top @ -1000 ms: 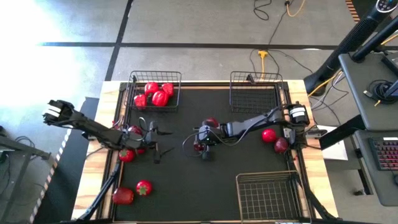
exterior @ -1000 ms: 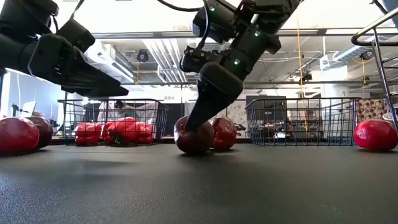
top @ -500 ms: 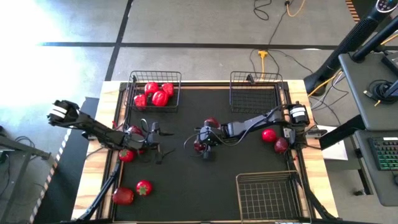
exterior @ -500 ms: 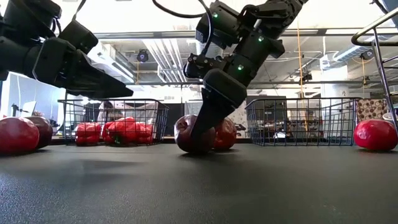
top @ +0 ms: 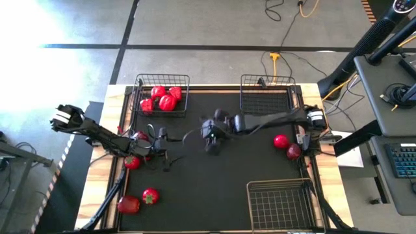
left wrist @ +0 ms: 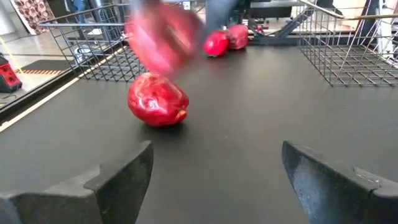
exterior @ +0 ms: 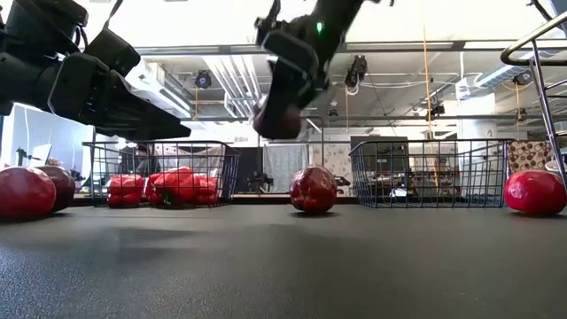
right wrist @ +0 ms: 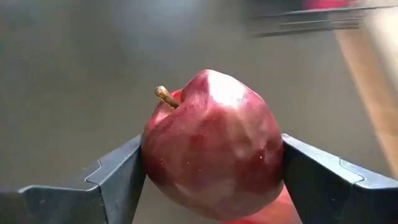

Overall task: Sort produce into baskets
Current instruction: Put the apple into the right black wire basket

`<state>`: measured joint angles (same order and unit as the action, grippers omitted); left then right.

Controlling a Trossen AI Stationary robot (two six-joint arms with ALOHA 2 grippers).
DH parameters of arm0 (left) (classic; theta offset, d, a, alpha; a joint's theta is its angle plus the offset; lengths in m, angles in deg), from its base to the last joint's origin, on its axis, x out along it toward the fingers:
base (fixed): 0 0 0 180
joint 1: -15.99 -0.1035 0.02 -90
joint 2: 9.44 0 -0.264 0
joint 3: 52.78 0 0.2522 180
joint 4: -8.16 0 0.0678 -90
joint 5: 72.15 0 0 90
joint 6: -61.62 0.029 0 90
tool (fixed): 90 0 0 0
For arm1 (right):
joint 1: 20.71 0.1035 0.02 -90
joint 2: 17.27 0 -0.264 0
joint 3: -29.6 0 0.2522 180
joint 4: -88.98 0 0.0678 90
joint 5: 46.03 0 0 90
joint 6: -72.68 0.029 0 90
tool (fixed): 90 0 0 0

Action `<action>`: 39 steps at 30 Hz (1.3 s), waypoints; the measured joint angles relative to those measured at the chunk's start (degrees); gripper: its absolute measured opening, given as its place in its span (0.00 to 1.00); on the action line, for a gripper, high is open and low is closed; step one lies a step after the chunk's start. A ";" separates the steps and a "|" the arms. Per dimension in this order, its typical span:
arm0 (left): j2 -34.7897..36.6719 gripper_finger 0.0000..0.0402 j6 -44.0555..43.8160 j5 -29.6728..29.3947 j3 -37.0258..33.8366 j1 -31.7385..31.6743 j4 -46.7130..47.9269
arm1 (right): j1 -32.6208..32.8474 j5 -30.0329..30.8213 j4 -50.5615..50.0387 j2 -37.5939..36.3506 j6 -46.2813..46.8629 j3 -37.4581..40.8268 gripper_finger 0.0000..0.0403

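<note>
My right gripper [top: 210, 138] is shut on a dark maroon apple [right wrist: 214, 146] and holds it high above the black mat, near the table's middle; it also shows in the low view [exterior: 278, 117]. A second maroon fruit [exterior: 314, 189] rests on the mat below it. My left gripper [top: 169, 149] is open and empty, left of centre, low over the mat. The far-left basket [top: 140, 97] holds several bright red peppers [top: 166, 99]. The far-right basket [top: 266, 97] and the near-right basket [top: 279, 203] show nothing inside. My right gripper pinches the apple's two opposite sides [right wrist: 151, 155] between its two fingers. The fingers come from above, slanting down. The apple is lifted clear of the mat, and its stem [right wrist: 165, 95] points off to one side.
A red tomato [top: 281, 141] and a maroon fruit [top: 294, 151] lie at the mat's right. Red pieces lie by the left arm [top: 132, 162] [top: 141, 136] and at the near left [top: 150, 195] [top: 128, 205]. A red fruit [left wrist: 157, 99] lies ahead of my left gripper.
My right gripper has closed around the maroon apple on the mat and lifted it clear, going up and toward the table's far edge. The second maroon fruit has stayed on the mat.
</note>
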<state>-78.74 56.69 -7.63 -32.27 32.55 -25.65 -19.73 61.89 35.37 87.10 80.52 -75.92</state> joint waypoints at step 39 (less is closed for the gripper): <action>-0.92 0.84 -1.57 0.51 0.00 0.00 -0.87 | -44.91 -8.16 -23.87 3.70 28.21 0.83 0.81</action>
<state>-79.66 55.12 -7.13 -32.27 32.55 -26.53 -64.64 53.73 11.49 90.79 108.72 -75.09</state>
